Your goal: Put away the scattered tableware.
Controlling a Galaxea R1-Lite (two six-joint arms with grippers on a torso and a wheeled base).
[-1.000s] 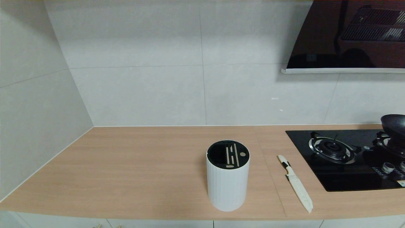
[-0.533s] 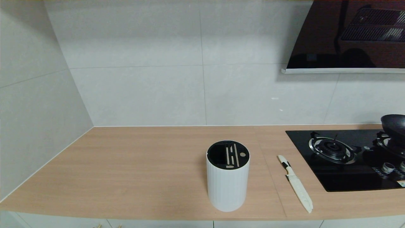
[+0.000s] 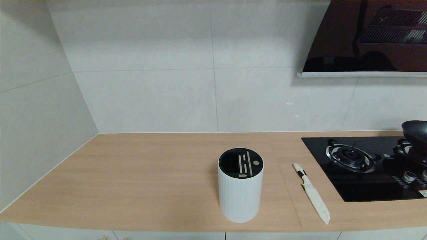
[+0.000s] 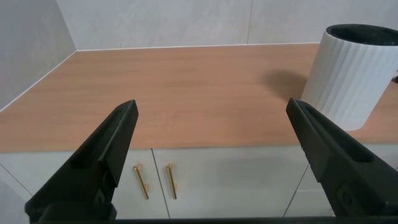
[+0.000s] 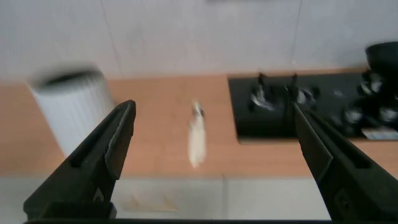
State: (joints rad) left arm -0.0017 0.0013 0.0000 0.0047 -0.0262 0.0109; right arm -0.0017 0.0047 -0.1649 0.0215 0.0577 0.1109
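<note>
A white ribbed knife holder (image 3: 240, 186) with a black slotted top stands near the front edge of the wooden countertop (image 3: 150, 173). To its right a white knife (image 3: 312, 193) with a black band on the handle lies flat on the wood, blade toward the front edge. My left gripper (image 4: 211, 112) is open, held in front of the counter's front edge, with the holder (image 4: 351, 74) off to one side. My right gripper (image 5: 211, 118) is open too, held out in front of the counter, with the knife (image 5: 197, 138) and holder (image 5: 71, 109) beyond it.
A black gas hob (image 3: 370, 166) with burners and knobs sits at the right, a dark pan (image 3: 415, 130) on its far burner. A range hood (image 3: 363, 40) hangs above. Tiled walls close the back and left. White cabinet doors with gold handles (image 4: 152, 180) lie below the counter.
</note>
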